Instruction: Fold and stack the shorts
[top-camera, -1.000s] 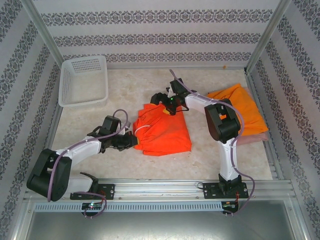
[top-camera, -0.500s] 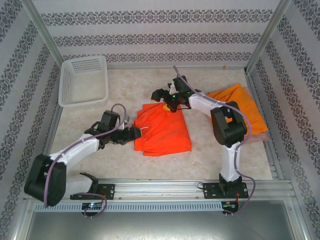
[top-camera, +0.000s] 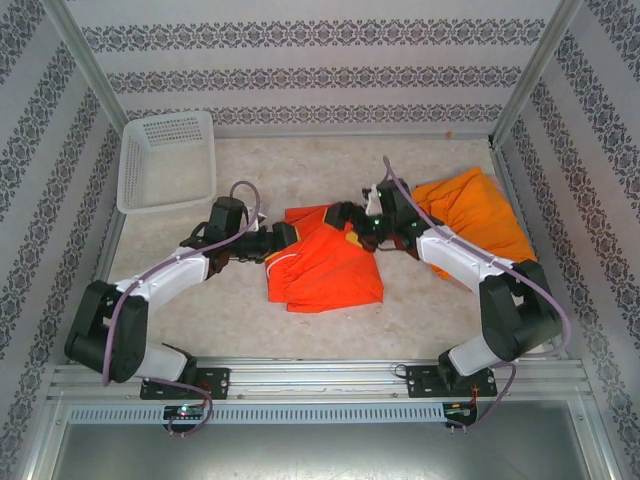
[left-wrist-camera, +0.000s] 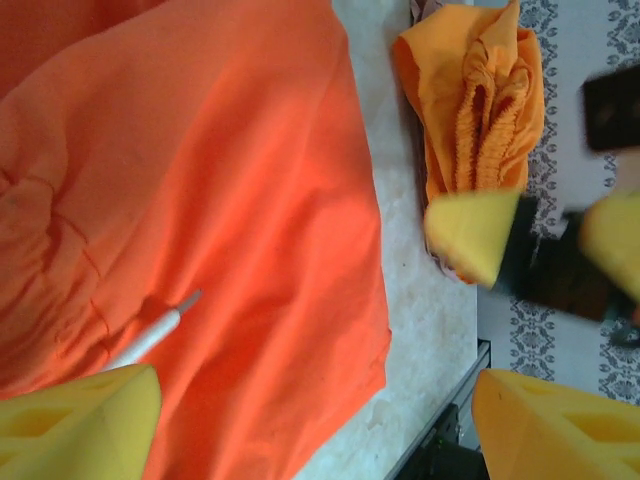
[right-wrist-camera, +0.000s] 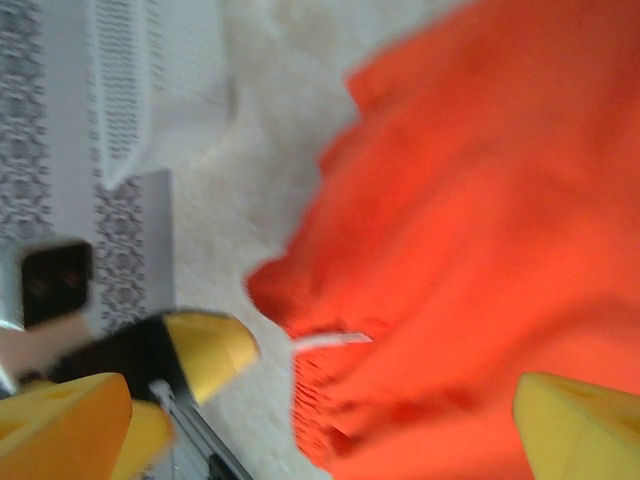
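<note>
A bright orange pair of shorts (top-camera: 330, 268) lies wrinkled in the middle of the table, its white drawstring (left-wrist-camera: 150, 335) showing near the waistband. A lighter orange pair (top-camera: 478, 212) lies bunched at the right. My left gripper (top-camera: 284, 234) hovers at the bright pair's upper left edge, open, with nothing between its yellow fingers (left-wrist-camera: 75, 425). My right gripper (top-camera: 350, 216) hangs over the same pair's upper right edge, also open and empty. In the right wrist view, the bright shorts (right-wrist-camera: 480, 220) spread below my right gripper (right-wrist-camera: 320, 430).
A white perforated basket (top-camera: 168, 160) stands at the back left. Patterned walls and metal posts close in the table (top-camera: 270, 170) on three sides. A metal rail (top-camera: 320, 375) runs along the near edge.
My left gripper has opened, let go of the bright shorts' left edge and moved up toward the back. The right arm has swung down and right, its gripper still open over the shorts.
</note>
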